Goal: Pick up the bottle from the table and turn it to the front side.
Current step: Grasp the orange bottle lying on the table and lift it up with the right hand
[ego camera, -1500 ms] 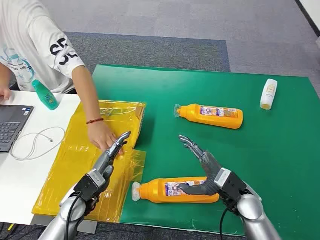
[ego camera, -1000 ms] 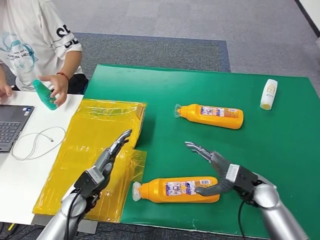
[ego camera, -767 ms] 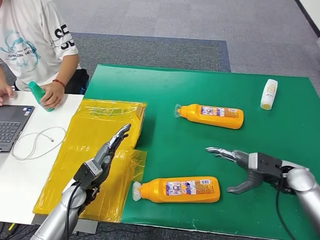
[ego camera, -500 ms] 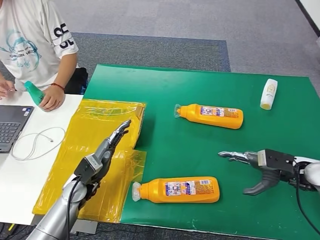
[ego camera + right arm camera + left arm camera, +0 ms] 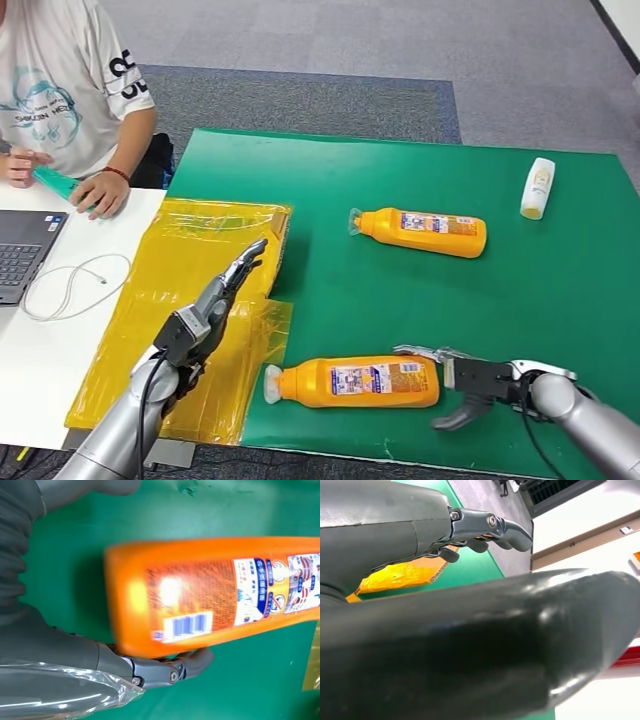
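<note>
Near orange bottle (image 5: 361,381) lies on its side on the green table (image 5: 423,170), cap toward the yellow bag (image 5: 181,300). My right hand (image 5: 445,375) sits at its base end, fingers spread, one alongside the bottle, not gripping. My left hand (image 5: 219,295) hovers over the bag, fingers extended, holding nothing.

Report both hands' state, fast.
Left hand: open, holding nothing, above the yellow bag.
Right hand: open, fingers spread at the near orange bottle base, not gripping.
</note>
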Controlling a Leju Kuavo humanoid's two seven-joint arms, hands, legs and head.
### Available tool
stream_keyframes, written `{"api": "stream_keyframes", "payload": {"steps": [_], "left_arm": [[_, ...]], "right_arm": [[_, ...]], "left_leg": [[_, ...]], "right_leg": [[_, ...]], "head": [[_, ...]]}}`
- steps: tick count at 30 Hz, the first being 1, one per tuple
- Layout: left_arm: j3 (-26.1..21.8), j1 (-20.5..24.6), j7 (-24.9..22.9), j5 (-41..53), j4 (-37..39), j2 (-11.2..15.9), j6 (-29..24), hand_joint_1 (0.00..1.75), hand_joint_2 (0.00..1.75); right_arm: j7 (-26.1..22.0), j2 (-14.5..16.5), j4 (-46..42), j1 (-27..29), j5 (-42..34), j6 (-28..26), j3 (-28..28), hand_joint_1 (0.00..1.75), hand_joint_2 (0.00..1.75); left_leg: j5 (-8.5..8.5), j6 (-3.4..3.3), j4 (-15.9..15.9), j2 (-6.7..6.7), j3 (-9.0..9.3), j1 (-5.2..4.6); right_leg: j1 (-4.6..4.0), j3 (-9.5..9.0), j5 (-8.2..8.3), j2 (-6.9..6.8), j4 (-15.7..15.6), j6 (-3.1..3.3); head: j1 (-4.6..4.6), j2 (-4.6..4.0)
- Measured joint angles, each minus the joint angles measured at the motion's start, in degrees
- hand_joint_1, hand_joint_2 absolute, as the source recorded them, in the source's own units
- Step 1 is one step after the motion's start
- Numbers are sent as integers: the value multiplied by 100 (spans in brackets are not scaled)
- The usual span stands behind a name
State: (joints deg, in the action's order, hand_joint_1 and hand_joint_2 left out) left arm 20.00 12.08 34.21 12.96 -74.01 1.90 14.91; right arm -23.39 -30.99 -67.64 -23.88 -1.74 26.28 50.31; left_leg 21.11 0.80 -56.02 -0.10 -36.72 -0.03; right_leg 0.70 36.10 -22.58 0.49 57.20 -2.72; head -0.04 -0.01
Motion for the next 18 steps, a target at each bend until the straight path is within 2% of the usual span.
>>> {"api": "stream_keyframes", "payload": {"steps": [4, 9, 13, 18], "left_arm": [[4, -3, -31, 0, 0, -23, 0, 0, 0], [4, -38, -103, 34, -2, -37, -12, 0, 0], [0, -145, -148, 69, -31, -37, -28, 0, 0], [-80, -321, -196, 139, -151, -31, -63, 0, 0]], "right_arm": [[-62, 380, 124, 131, 362, -314, 12, 0, 175], [-38, 683, 105, 299, 847, -756, -61, 0, 175], [131, 810, -129, 453, 1324, -988, -185, 0, 175], [350, 818, -667, 631, 1923, -1210, -320, 0, 175]], "left_leg": [[1, 2, 0, 1, 5, 2], [9, 10, 1, 3, 19, 4], [16, 16, 1, 4, 32, 5], [15, 17, 1, 5, 34, 5]], "right_leg": [[-2, -2, -3, 2, 0, 4], [-4, -13, -7, 5, 0, 11], [-4, -21, -8, 11, 0, 13], [-5, -21, -8, 13, 0, 15]], "head": [[-1, 0], [0, -1], [-1, 1], [-2, 0]]}}
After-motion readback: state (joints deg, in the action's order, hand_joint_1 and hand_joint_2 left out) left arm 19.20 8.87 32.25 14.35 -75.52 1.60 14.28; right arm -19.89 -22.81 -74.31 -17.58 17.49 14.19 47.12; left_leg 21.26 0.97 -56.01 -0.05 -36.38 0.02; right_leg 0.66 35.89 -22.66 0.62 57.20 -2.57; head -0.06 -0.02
